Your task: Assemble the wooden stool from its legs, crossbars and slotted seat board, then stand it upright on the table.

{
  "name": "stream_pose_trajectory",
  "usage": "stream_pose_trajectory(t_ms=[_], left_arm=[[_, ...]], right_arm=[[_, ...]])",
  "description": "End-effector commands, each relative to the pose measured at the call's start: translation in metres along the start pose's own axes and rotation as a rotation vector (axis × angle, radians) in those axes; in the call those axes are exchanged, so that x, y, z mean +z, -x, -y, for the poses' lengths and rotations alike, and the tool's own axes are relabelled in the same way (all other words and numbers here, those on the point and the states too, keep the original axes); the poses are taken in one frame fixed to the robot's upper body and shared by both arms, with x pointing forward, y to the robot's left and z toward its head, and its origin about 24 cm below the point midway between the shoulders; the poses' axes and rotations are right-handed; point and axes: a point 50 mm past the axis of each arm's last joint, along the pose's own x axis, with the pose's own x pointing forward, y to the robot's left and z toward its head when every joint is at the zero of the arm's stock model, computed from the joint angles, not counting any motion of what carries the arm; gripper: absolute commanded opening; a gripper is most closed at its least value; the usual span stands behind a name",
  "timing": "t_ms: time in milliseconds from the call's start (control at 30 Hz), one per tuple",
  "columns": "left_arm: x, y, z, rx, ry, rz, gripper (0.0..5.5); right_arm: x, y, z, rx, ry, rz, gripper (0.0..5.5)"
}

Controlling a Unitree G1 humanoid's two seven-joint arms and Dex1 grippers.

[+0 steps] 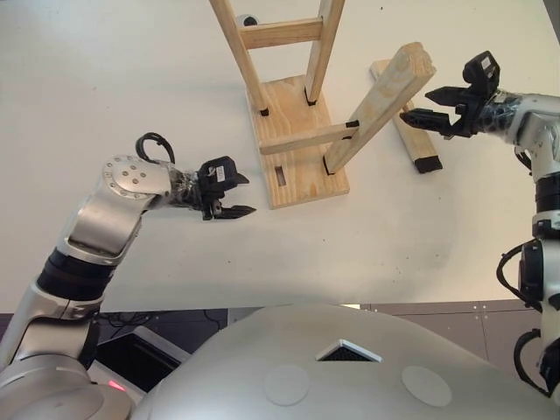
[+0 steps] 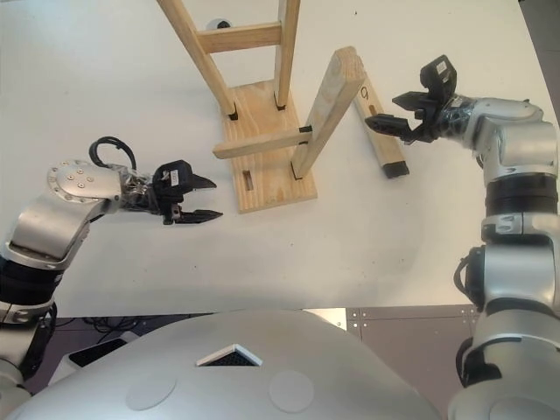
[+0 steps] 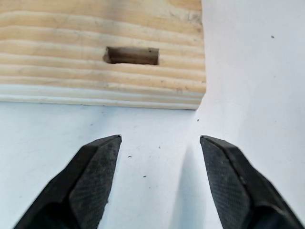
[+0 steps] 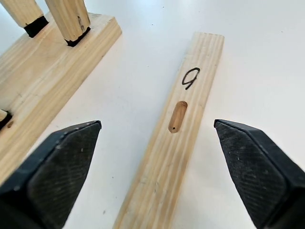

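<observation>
The slotted seat board lies flat on the white table. Two legs joined by a crossbar stand in its far slots. A third leg leans tilted in a near slot, and a crossbar sticks out from it. One near slot is empty. A loose leg with a hole and a pen mark lies on the table to the right of the board. My left gripper is open just left of the board's near corner. My right gripper hangs open above the loose leg.
A small round dark-and-white object sits behind the standing legs at the far side. The table's near edge runs in front of me. Bare tabletop stretches to the left of the board.
</observation>
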Motion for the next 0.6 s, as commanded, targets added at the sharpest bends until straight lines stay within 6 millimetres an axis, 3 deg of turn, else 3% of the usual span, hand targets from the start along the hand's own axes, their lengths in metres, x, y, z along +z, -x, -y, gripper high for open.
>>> stream_pose_trajectory(t_ms=[33,133,233,300,433,500,600], left_arm=[[-0.010,0.020,-0.003,0.105,0.053,-0.019,3.03],[-0.009,0.045,-0.009,0.228,0.088,0.012,3.03],[0.005,0.065,-0.018,0.312,0.076,0.081,3.03],[0.017,0.068,-0.019,0.313,0.048,0.122,3.03],[0.041,0.060,-0.024,0.319,0.013,0.238,3.03],[0.049,0.059,-0.029,0.353,0.016,0.287,3.03],[0.061,0.065,-0.033,0.397,0.020,0.383,3.03]], right_arm=[[-0.018,-0.002,-0.018,-0.080,0.028,-0.035,4.38],[-0.036,-0.004,-0.030,-0.132,0.098,-0.116,4.38],[-0.048,-0.007,-0.034,-0.210,0.131,-0.155,3.86],[-0.054,-0.009,-0.028,-0.313,0.157,-0.173,3.51],[-0.079,-0.017,-0.015,-0.395,-0.006,-0.161,2.88],[-0.081,-0.021,-0.013,-0.397,-0.007,-0.143,2.59],[-0.063,-0.026,-0.012,-0.397,-0.030,-0.011,2.18]])
